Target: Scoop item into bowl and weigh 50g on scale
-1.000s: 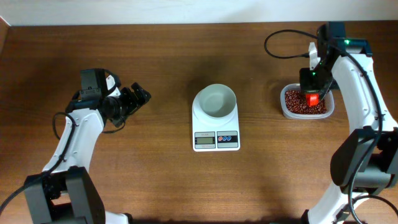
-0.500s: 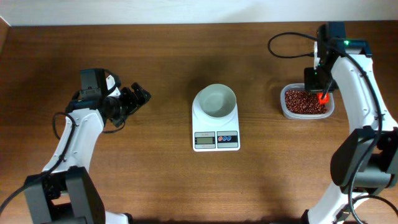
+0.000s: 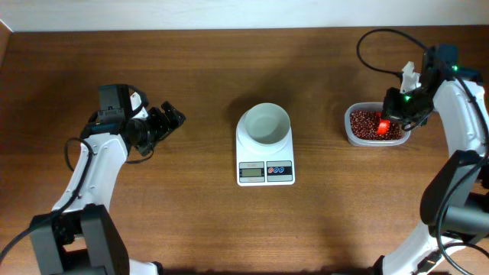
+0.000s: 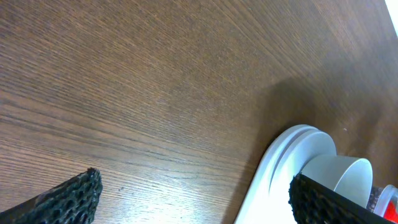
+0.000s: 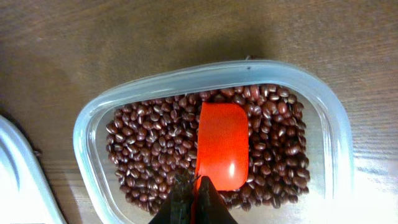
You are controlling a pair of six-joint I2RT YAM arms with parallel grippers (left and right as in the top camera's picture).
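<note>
Pinching the handle of the red scoop [image 5: 222,146] in the right gripper [image 5: 193,202], jaws pressed tight on it. Resting its blade face up among the beans [image 5: 149,149] inside the clear tub [image 5: 93,124], seemingly with no load aboard. Setting the scoop down, then, by the look of it. Next calls for opening the right gripper, leaving the scoop in the tub and backing away, with the white bowl [image 3: 264,124] sitting on the scale [image 3: 265,172] mid-table and apparently empty. Spread wide at the left gripper [image 3: 170,118], holding nothing, hovering over bare wood well apart from the scale
</note>
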